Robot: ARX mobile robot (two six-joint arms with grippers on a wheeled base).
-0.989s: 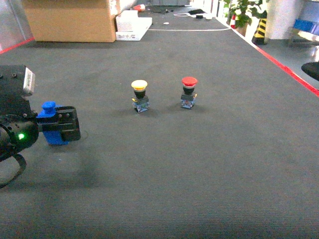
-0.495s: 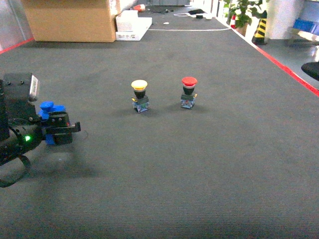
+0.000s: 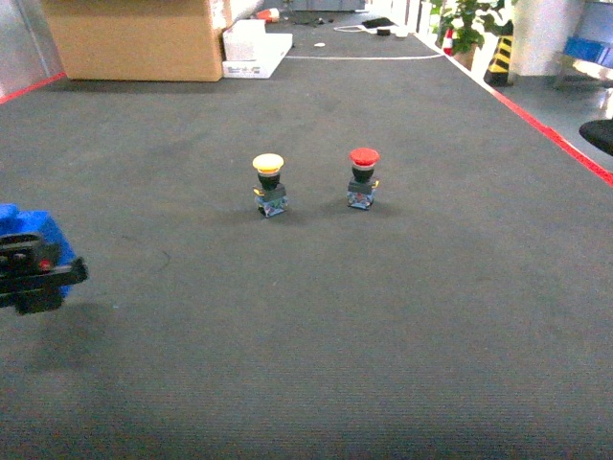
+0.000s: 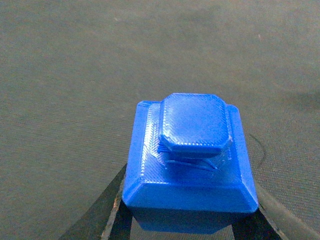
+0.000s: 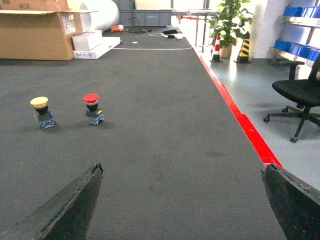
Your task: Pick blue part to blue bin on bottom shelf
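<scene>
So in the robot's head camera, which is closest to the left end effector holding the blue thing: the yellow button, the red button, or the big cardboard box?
1. Yellow button, centre, nearest the left end effector.
2. Red button, just right of it.
3. Cardboard box, far back left.

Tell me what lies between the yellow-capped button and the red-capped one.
Nothing: in the head view only bare dark carpet separates the yellow-capped button from the red-capped button. The right wrist view agrees.

Warehouse or workshop floor, dark grey carpet mat (image 5: pixel 165 150) edged with red tape (image 5: pixel 245 125), large cardboard box (image 5: pixel 35 30), blue storage bins (image 5: pixel 305 11) on metal racking, striped safety cone (image 5: pixel 244 47), office chair (image 5: pixel 300 95), potted plant (image 5: pixel 227 22)
</scene>
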